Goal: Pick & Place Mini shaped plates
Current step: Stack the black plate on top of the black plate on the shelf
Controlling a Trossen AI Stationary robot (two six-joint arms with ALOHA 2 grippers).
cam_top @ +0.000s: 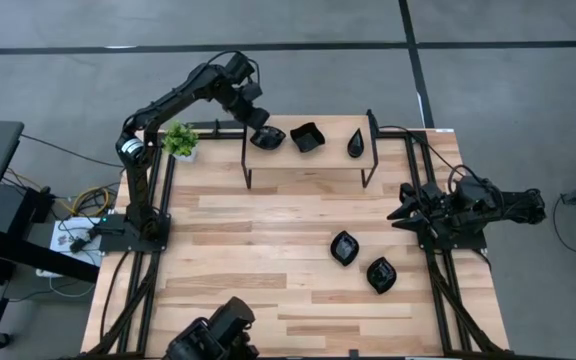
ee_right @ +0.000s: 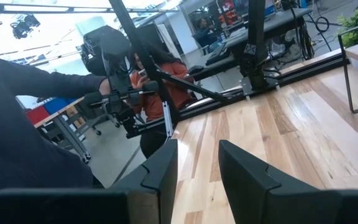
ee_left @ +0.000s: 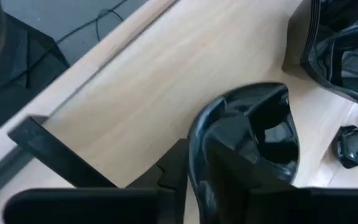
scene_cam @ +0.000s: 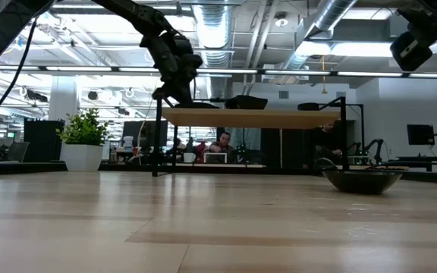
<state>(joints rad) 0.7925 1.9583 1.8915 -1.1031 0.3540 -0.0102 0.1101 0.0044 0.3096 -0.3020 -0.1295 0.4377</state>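
high view: the left tool sits at the left end of the raised wooden shelf, fingers slightly apart around a glossy black mini shaped plate resting there. two more plates occupy the shelf; two lie on the wooden counter. the right tool, fingers apart and empty, waits at the counter's right edge.

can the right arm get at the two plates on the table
Probably yes. The right claw is empty with its jaws apart, parked at the table's right edge, and bare wood lies between it and the two plates.
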